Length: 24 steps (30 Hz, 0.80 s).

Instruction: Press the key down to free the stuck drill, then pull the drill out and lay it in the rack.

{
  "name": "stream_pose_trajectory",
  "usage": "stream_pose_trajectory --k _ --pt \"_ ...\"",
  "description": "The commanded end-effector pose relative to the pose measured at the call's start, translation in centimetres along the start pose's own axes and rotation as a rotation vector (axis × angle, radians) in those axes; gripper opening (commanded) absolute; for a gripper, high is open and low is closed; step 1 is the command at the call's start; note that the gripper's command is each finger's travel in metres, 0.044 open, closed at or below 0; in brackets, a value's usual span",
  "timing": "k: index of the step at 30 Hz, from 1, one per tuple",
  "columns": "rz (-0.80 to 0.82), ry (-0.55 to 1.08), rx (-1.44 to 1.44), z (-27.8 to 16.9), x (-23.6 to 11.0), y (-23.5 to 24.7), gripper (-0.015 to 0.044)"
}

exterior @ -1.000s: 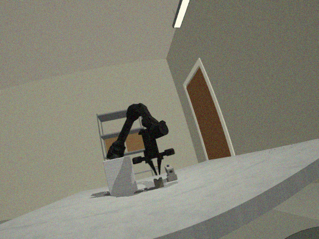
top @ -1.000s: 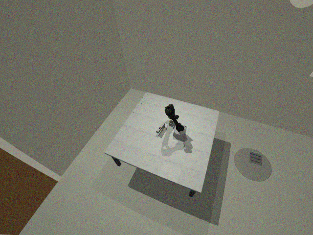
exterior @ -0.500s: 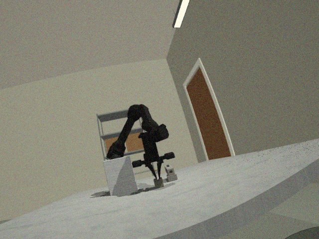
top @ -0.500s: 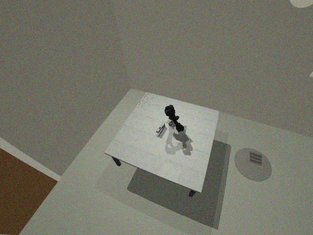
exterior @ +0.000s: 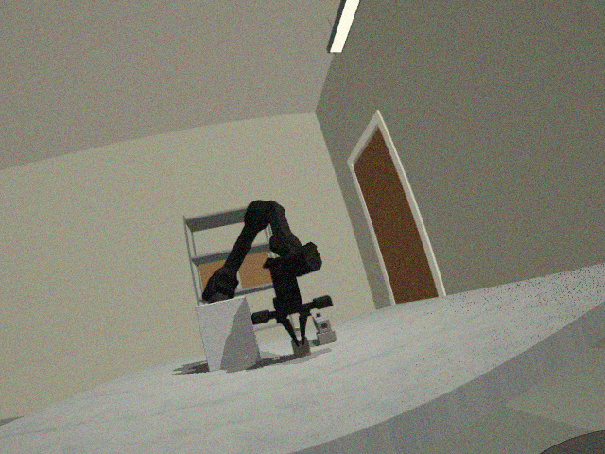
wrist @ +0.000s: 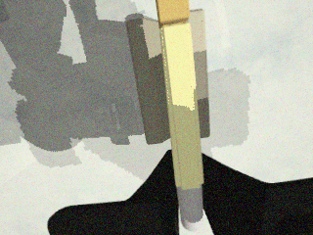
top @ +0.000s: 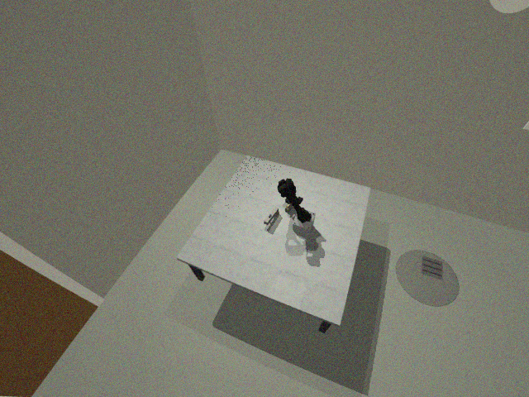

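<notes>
My gripper (wrist: 179,154) (exterior: 298,336) is shut on the drill (wrist: 182,113), a long pale yellow bar with an orange far end and a grey shank between the fingers. In the wrist view the drill points away from me and hangs over a grey-brown block (wrist: 147,103) (exterior: 301,348) on the white table (wrist: 274,73). In the exterior view my fingers point down right above that block. A small grey fixture with a light top (exterior: 323,333) stands just right of it. I cannot tell which of them is the rack or where the key is.
The black arm (top: 294,200) (exterior: 273,235) rises from a white box (exterior: 227,334) on the table (top: 256,256). A flat grey piece (top: 272,221) lies left of the arm. A shelf unit (exterior: 210,222) and a brown door (exterior: 390,224) stand beyond the table.
</notes>
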<state>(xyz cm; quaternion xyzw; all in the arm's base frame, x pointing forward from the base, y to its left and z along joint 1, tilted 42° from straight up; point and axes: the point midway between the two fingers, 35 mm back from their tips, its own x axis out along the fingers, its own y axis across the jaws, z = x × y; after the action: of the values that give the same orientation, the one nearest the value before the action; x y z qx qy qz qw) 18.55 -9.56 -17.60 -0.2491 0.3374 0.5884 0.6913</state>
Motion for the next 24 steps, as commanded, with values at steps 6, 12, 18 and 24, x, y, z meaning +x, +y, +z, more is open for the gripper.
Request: stream_pose_trajectory --k 6,12,18,24 --pt "-0.001 -0.007 0.006 0.1 1.2 0.0 0.0" --pt "-0.001 -0.008 0.006 0.1 1.8 0.0 0.0" --pt "-0.001 -0.008 0.006 0.2 2.5 0.1 0.0" --pt "0.0 -0.008 0.006 0.3 2.8 0.2 0.0"
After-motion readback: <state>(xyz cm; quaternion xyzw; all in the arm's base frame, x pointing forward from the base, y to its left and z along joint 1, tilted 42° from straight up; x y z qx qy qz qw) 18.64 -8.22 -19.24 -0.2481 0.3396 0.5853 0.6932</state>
